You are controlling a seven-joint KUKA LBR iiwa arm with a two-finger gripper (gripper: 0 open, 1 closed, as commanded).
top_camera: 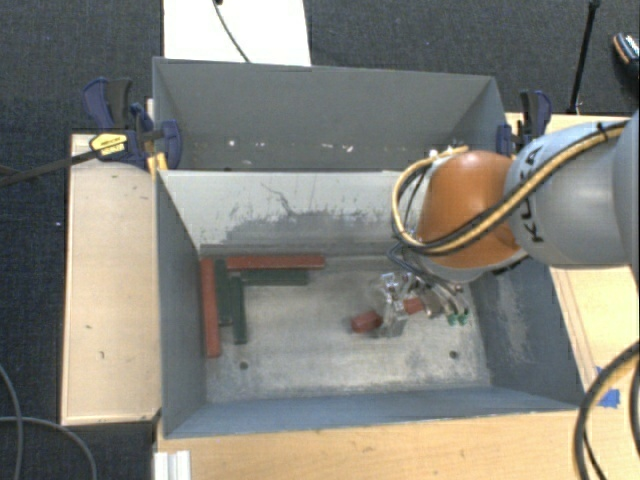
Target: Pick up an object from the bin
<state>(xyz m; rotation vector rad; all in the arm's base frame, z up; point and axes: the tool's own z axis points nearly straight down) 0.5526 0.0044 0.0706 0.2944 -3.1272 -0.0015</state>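
From the right edge of the frame the grey arm (590, 208) reaches leftward over the bin (300, 118). Its rounded orange cover (465, 208) is ringed by looped cables (400, 213), and below it the wrist bends down so that the pincer (393, 310) points at the bin floor, right of centre. Whether the pincer is released or clenched cannot be told. Across its tip lies a small red block (364, 322), showing on both sides of it. Well apart, on the left half of the floor, two red bars (275, 262) and three dark green bars (237, 313) lie in nested L shapes.
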